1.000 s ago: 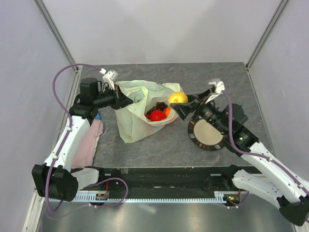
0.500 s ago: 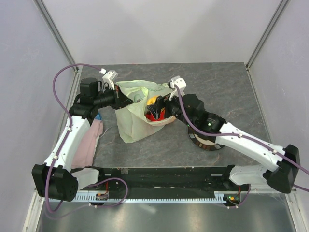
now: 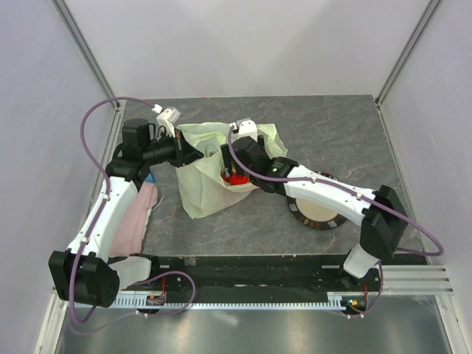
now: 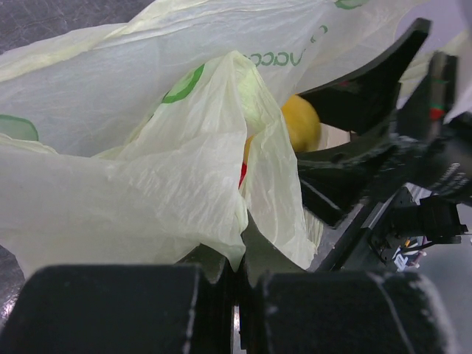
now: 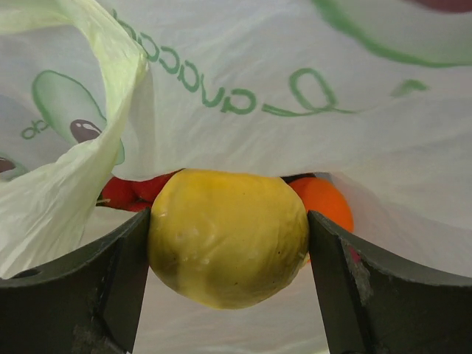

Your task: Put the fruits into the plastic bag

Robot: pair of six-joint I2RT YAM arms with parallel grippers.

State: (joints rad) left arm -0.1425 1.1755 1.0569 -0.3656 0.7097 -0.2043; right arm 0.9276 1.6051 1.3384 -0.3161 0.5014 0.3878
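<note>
Top external view is showing a pink cloth [image 3: 140, 210] lying at the far left beside the left arm. Next to it, the left gripper [image 3: 193, 153] is pinching tight on the rim of the plastic bag [image 3: 198, 193] and holding its mouth up. The right gripper [image 3: 234, 166] is reaching into that mouth, its jaws standing wide and clamping a lemon [image 5: 228, 236] inside the bag. A red fruit [image 5: 125, 193] is lying behind the lemon on the left and an orange [image 5: 324, 200] on the right. On the film, green lettering [image 5: 221, 92] is showing reversed and appears to spell "avocado", beside an avocado drawing [image 5: 70, 110]. Farthest right, a plate [image 3: 317, 212] is sitting under the right arm.
</note>
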